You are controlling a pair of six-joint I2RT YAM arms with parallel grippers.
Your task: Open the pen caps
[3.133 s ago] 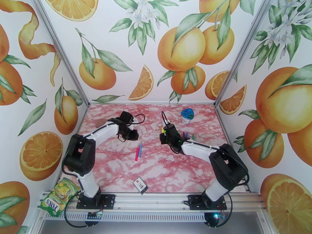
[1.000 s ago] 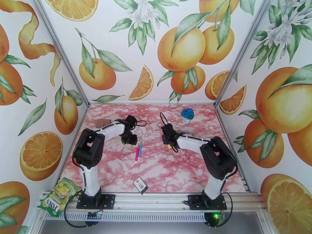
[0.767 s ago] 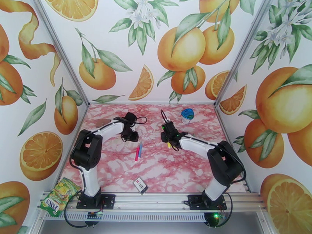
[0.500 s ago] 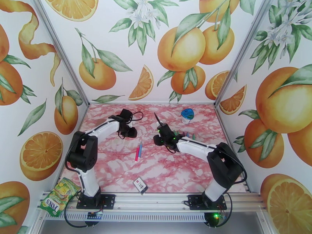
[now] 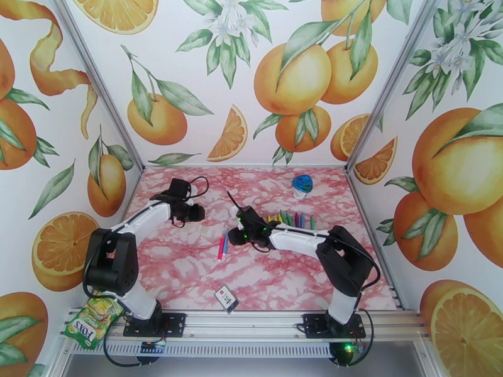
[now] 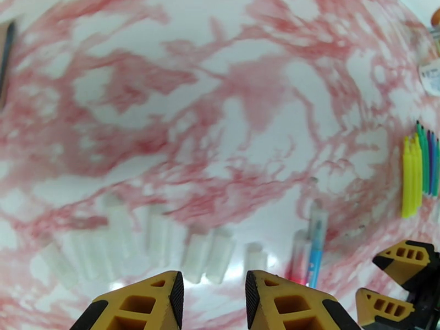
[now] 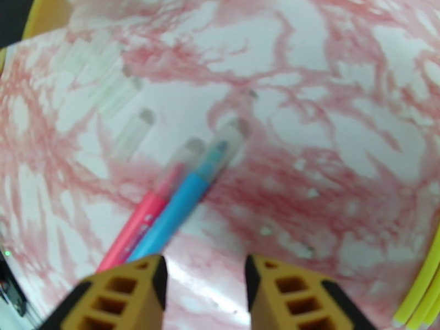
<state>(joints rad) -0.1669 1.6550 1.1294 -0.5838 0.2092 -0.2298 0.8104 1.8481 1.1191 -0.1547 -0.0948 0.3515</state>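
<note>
In the right wrist view, clear pen caps [image 7: 131, 134] lie blurred at ten o'clock, and yellow pens [image 7: 421, 287] are cut off by the edge at four o'clock.

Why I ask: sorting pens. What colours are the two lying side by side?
One pink pen, one blue pen; right wrist view.

The worktop [image 5: 188, 271] is covered in a pink-and-white marble pattern. Toward its upper right stands a round clear container [image 5: 302, 185] with a blue lid, upright. Near the bottom centre of the top view, a small white packet [image 5: 227, 299] with dark print lies flat. At the lower left, off the worktop beside the metal rail [image 5: 251, 322], lies a green-and-yellow candy bag [image 5: 94, 322]. The walls [image 5: 207, 89] carry printed oranges, leaves and blossoms.
</note>
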